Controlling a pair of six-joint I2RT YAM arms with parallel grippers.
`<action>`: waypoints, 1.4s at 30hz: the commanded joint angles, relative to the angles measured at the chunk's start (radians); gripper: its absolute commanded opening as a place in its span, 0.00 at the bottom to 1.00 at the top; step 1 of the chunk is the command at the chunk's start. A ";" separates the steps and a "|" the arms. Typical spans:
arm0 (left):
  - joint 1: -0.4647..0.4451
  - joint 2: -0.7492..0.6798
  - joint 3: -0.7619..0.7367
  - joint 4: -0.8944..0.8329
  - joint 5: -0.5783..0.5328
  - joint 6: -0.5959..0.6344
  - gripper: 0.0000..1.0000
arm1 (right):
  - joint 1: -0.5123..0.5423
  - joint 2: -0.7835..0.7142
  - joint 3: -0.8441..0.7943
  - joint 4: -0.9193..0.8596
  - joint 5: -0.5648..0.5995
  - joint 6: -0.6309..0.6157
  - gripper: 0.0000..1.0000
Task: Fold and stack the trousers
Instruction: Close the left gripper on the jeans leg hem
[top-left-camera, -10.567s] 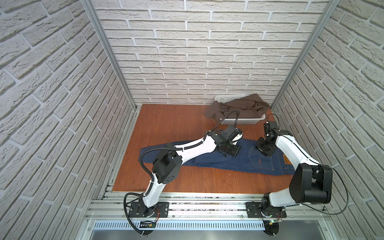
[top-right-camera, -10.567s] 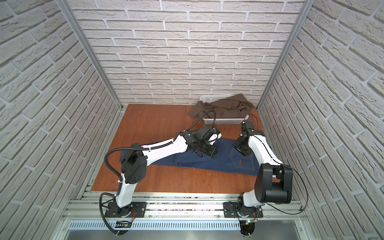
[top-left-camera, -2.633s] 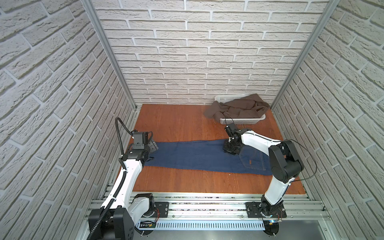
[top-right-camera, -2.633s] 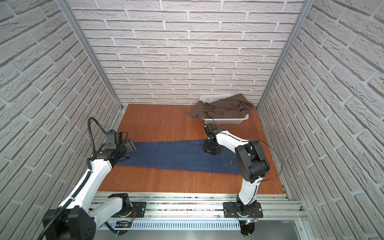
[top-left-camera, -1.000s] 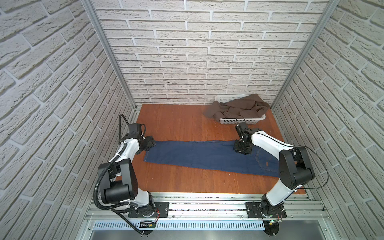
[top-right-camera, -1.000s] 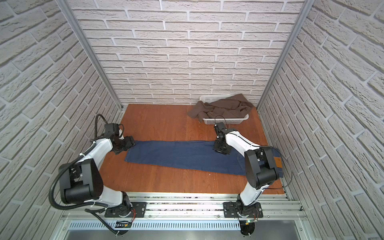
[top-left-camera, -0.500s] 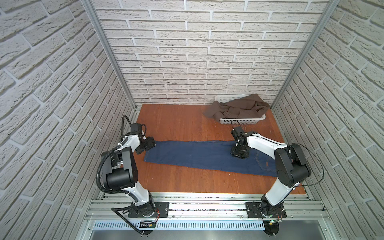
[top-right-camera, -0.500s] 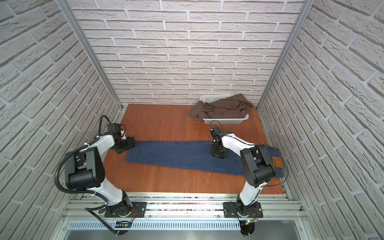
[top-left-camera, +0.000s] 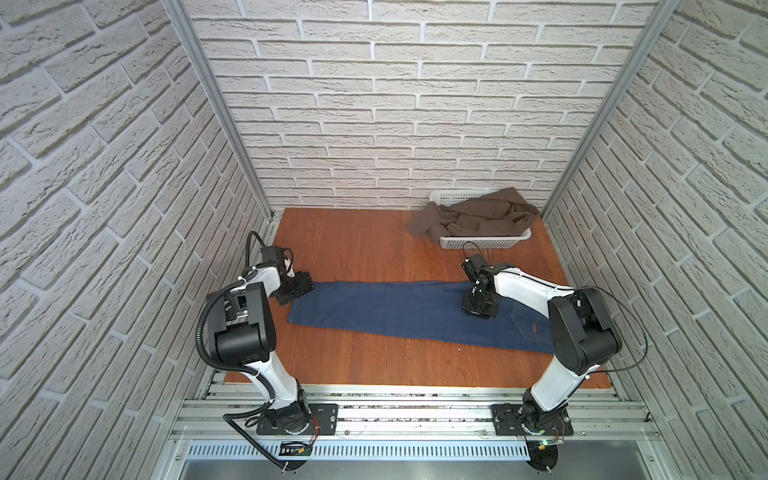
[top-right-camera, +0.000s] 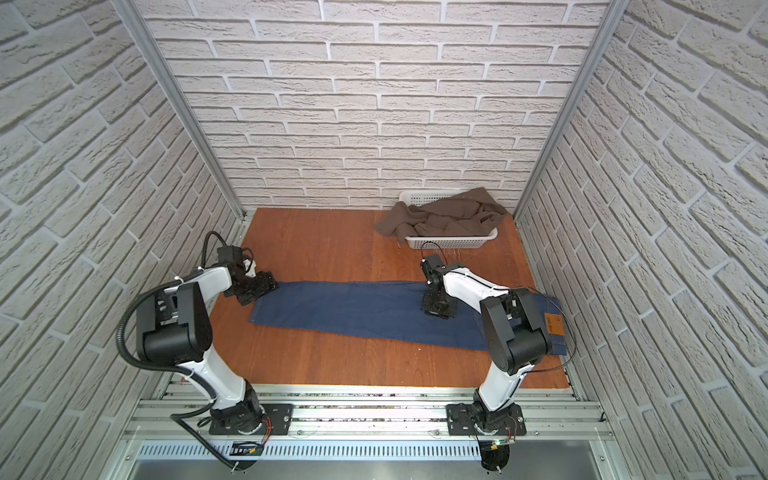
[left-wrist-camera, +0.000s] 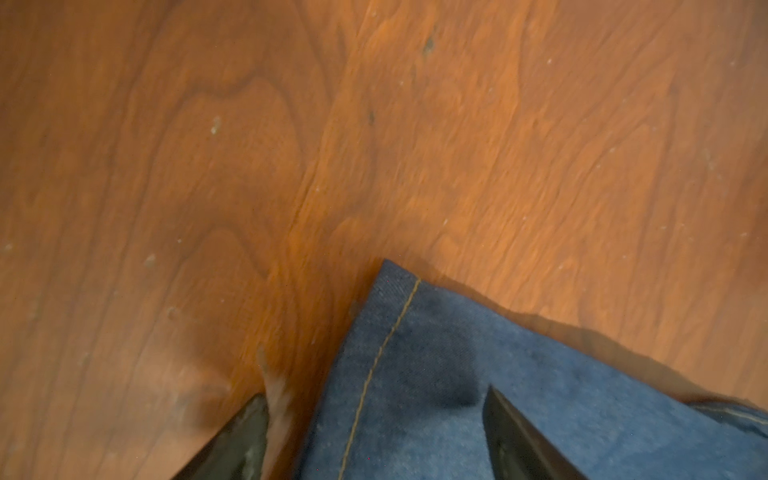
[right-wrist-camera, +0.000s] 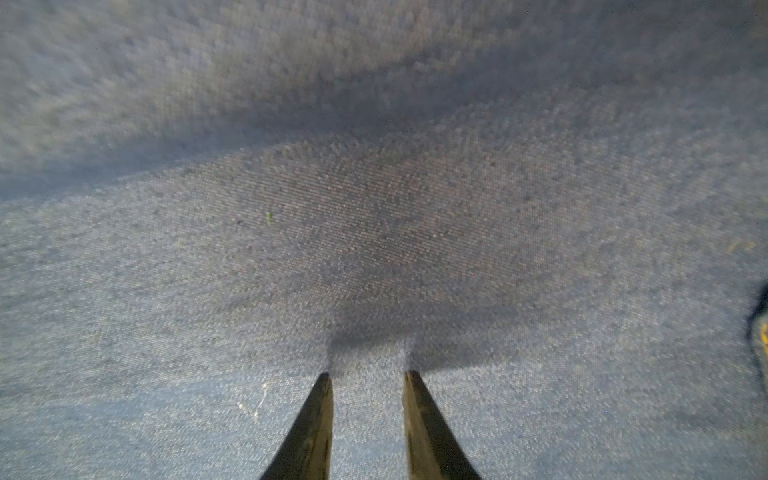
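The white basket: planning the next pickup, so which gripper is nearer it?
Right. The right gripper is on the trousers just in front of the basket; the left gripper is at their hem corner, much farther off.

Both arms are wearing glossy white shells on their long links and bulky matte black housings at the joints. The left arm is trailing a thick ribbed black hose from base to elbow, while the right arm is carrying a thin black cable. Each is sitting on a flat, rectangular black base plate. The left gripper and right gripper are showing as dark, tapered finger blades.
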 joint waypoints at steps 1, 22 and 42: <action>0.006 0.044 -0.025 -0.012 0.045 -0.001 0.79 | 0.007 0.011 -0.011 0.007 0.003 0.013 0.31; -0.019 -0.085 -0.036 -0.171 -0.028 -0.015 0.75 | 0.019 0.040 0.015 0.012 -0.010 0.017 0.30; -0.048 -0.052 -0.033 -0.209 0.009 -0.007 0.54 | 0.027 0.048 0.023 0.017 -0.018 0.013 0.30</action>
